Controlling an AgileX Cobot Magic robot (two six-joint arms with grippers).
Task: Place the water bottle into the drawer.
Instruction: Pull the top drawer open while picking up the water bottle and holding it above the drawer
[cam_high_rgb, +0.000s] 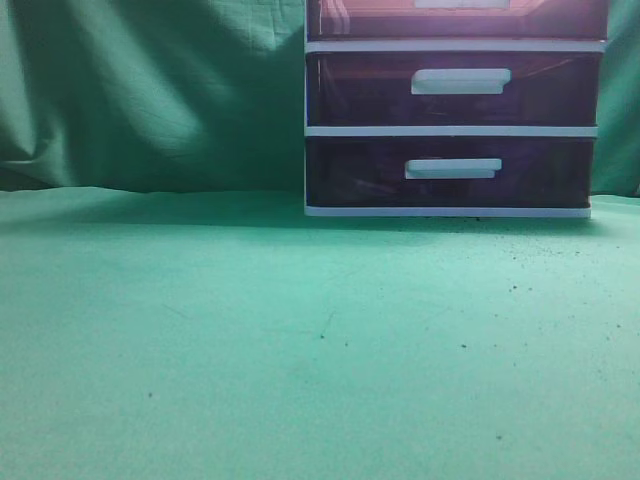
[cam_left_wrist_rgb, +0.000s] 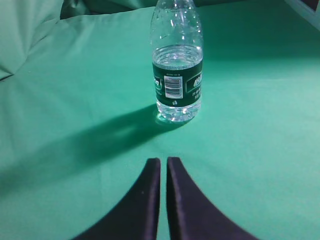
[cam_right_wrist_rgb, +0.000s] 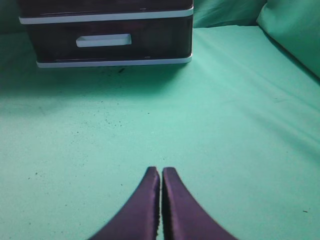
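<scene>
A clear water bottle with a dark green label stands upright on the green cloth in the left wrist view, a short way ahead of my left gripper, which is shut and empty. My right gripper is shut and empty over bare cloth. The white-framed cabinet stands at the back right of the exterior view. Only the lower strip of its reddish-pink top drawer shows, and it looks closed. The bottle and both grippers are out of the exterior view.
Two darker purple drawers with white handles sit below the top drawer; the lowest one also shows in the right wrist view. Green cloth covers the table and hangs as a backdrop.
</scene>
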